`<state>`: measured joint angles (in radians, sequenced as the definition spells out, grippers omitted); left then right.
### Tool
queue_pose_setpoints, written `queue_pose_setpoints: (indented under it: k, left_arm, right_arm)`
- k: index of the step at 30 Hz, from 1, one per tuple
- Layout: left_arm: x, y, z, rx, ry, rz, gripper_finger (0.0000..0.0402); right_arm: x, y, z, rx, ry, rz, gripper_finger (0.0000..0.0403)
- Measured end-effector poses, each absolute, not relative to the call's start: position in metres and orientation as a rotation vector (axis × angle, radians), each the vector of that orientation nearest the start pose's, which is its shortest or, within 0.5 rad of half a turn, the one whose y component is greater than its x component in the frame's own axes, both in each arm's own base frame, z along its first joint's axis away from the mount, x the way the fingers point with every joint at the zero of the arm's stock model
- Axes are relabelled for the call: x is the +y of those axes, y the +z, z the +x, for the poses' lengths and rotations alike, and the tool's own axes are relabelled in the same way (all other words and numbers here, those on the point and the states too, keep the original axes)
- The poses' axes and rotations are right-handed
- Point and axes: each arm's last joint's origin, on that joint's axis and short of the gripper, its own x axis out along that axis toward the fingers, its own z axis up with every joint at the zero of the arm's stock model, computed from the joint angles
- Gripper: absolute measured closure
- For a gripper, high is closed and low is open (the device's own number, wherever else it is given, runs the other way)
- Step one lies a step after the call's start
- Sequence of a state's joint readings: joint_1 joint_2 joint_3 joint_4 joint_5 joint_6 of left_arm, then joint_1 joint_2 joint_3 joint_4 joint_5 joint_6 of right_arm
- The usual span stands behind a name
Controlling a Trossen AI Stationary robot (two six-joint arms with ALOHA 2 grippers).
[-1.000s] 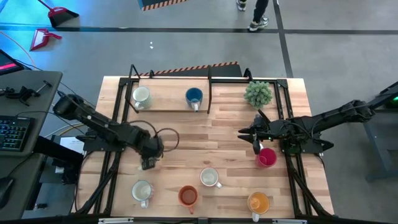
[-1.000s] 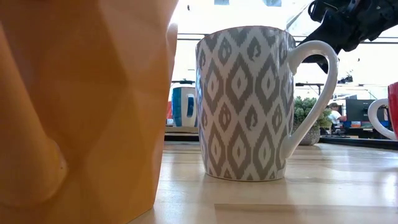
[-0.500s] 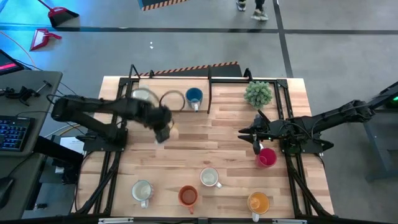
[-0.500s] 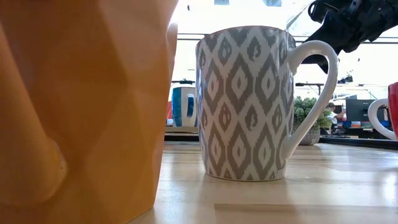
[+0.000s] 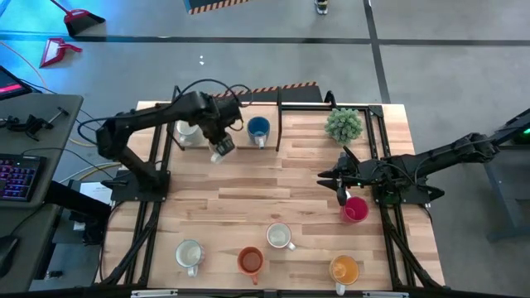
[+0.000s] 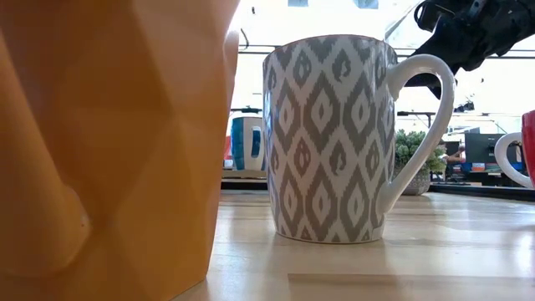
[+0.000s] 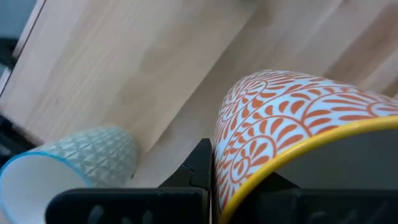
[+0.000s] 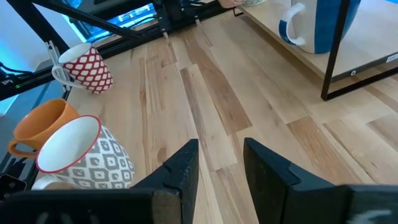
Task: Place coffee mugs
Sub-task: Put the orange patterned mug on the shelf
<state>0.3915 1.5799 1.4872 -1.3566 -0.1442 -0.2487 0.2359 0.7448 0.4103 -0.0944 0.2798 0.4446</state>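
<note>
Orange-patterned mug [image 7: 292, 118] carried by left gripper [image 5: 220, 149] has reached shelf [image 5: 228, 136].

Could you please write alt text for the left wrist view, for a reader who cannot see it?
Close-up of a white mug with an orange fan pattern and yellow rim, gripped by the left gripper. Below lie a wooden shelf and a pale green textured mug.

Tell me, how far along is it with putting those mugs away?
Two mugs already stand on the raised shelf: a pale mug and a blue mug. The left tool is shut on an orange-patterned mug, held by the shelf. Five remain on the table, including the red mug beside the open right tool.
</note>
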Motion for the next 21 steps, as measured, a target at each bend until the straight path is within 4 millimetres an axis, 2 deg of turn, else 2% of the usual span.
queue_pose_setpoints:
  k: [12, 21]
  left_arm:
    - [0.163, 0.284, 0.253, 1.493, 0.725, -0.463, 0.0394]
    - [0.189, 0.268, 0.248, 1.541, 0.738, -0.478, 0.0394]
  right_arm:
    - [0.031, 0.219, 0.161, 0.397, -0.130, 0.330, 0.0295]
    - [0.031, 0.219, 0.161, 0.398, -0.127, 0.331, 0.0295]
